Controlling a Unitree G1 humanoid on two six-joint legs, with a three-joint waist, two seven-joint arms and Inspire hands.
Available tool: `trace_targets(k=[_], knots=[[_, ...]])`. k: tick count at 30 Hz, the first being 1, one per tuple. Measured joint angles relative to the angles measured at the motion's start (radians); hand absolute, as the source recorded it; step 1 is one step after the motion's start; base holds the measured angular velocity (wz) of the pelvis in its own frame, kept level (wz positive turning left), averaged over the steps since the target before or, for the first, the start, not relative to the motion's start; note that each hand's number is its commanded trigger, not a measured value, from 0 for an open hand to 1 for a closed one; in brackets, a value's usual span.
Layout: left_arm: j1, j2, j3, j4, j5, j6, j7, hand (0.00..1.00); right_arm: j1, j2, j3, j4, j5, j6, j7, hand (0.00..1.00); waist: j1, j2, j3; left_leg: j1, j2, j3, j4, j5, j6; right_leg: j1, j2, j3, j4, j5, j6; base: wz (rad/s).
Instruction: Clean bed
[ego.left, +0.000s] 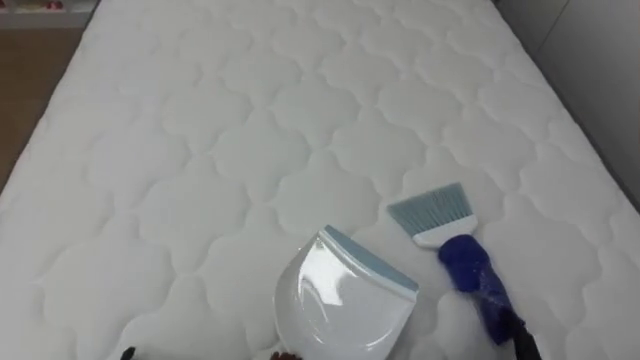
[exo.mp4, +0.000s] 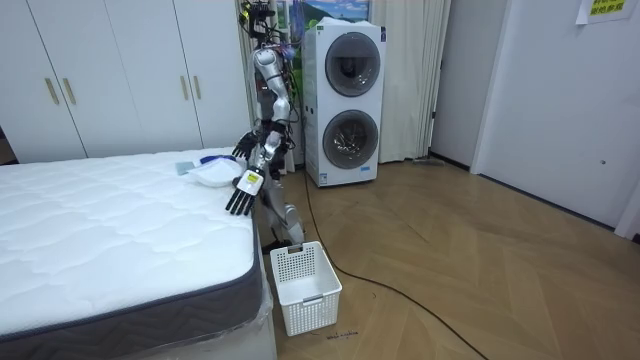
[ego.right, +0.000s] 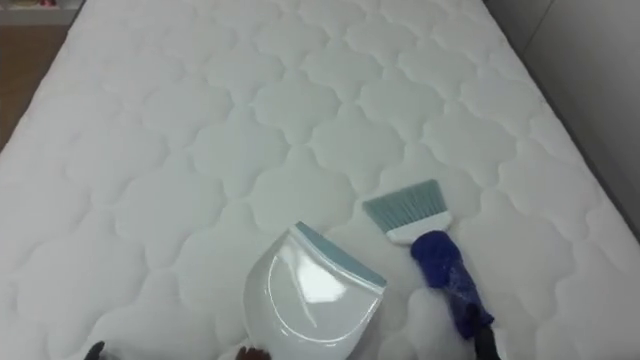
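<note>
White quilted mattress (ego.left: 250, 150), a wide open stretch running from the tools to the far edge. Near the close edge, white dustpan (ego.left: 345, 300) with blue lip, lying flat. Just to its right and apart from it, blue-handled brush (ego.left: 465, 262), bristles pointing away. At the mattress corner, left hand (exo.mp4: 240, 195), fingers straight and spread, holding nothing. By the brush handle, right hand (exo.mp4: 245, 148); cannot tell its grip. Beside the bed's corner, white basket (exo.mp4: 303, 285) on open wood floor (exo.mp4: 450, 260).
</note>
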Motion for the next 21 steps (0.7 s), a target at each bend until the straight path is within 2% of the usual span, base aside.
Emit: trace_targets(k=[1,2,4,5,7,9,10,13,16,21], knots=[[0.001,-0.002,0.01,0.015,-0.003,-0.004,0.005,0.0,0.005,0.003,-0.01,0.023,0.017,-0.001,-0.004,0.0,0.002,0.001,-0.001,0.005,0.0,0.001,-0.004,0.0,0.0,0.001,0.002,0.001,-0.002,0.0,0.0,0.0],[0.005,-0.003,0.034,0.053,-0.02,-0.01,0.011,0.0,0.022,0.01,-0.04,0.061,0.032,0.007,-0.011,0.0,0.003,0.006,-0.0055,0.012,0.002,0.002,-0.011,0.001,-0.001,0.007,0.005,0.0,-0.006,0.0,0.0,-0.06],[0.016,-0.003,0.078,0.122,-0.044,0.005,0.04,0.0,0.048,0.01,-0.084,0.095,0.023,0.018,-0.021,0.0,0.002,0.004,-0.0069,0.028,0.002,0.004,-0.021,0.001,-0.003,0.019,0.011,0.005,-0.008,-0.003,-0.002,-0.09],[0.021,-0.003,0.111,0.16,-0.061,0.029,0.057,0.0,0.055,0.01,-0.109,0.129,0.012,0.036,-0.032,0.0,0.0,0.008,-0.0099,0.035,0.002,0.004,-0.023,0.001,-0.003,0.023,0.012,0.01,-0.006,-0.006,-0.002,-0.06],[0.049,-0.006,0.16,0.214,-0.08,0.084,0.077,0.0,0.068,0.014,-0.152,0.191,0.009,0.082,-0.042,0.0,0.001,0.008,-0.0081,0.046,0.002,0.005,-0.023,0.001,-0.003,0.03,0.014,0.017,-0.003,-0.008,-0.003,-0.07],[0.069,-0.014,0.181,0.236,-0.08,0.113,0.075,0.0,0.067,0.016,-0.179,0.225,0.008,0.114,-0.041,0.0,0.0,0.006,-0.0049,0.049,0.0,0.002,-0.024,0.001,-0.003,0.031,0.013,0.021,0.002,-0.009,-0.001,-0.04],[0.076,-0.017,0.183,0.239,-0.08,0.132,0.068,0.0,0.065,0.017,-0.19,0.243,0.006,0.127,-0.04,0.0,-0.001,0.006,-0.0037,0.05,-0.001,0.0,-0.025,-0.002,-0.006,0.029,0.013,0.02,0.008,-0.01,0.001,0.0],[0.081,-0.02,0.189,0.255,-0.079,0.158,0.057,0.0,0.057,0.021,-0.201,0.279,0.008,0.142,-0.031,0.0,-0.001,0.008,-0.0014,0.054,0.004,-0.007,-0.038,-0.014,-0.007,0.029,0.013,0.02,0.013,-0.009,0.003,0.01],[0.077,-0.022,0.198,0.276,-0.079,0.193,0.018,0.0,0.037,0.028,-0.209,0.304,0.012,0.166,-0.003,0.0,-0.002,0.012,-0.0021,0.068,0.003,-0.009,-0.039,-0.019,-0.007,0.042,0.012,0.019,0.014,-0.006,0.003,0.0],[0.077,-0.038,0.197,0.276,-0.079,0.257,-0.051,0.0,0.023,0.041,-0.209,0.312,-0.042,0.23,0.045,0.0,-0.004,0.012,-0.0022,0.078,0.004,-0.008,-0.039,-0.021,-0.004,0.053,0.01,0.009,0.012,-0.005,0.004,0.0]])
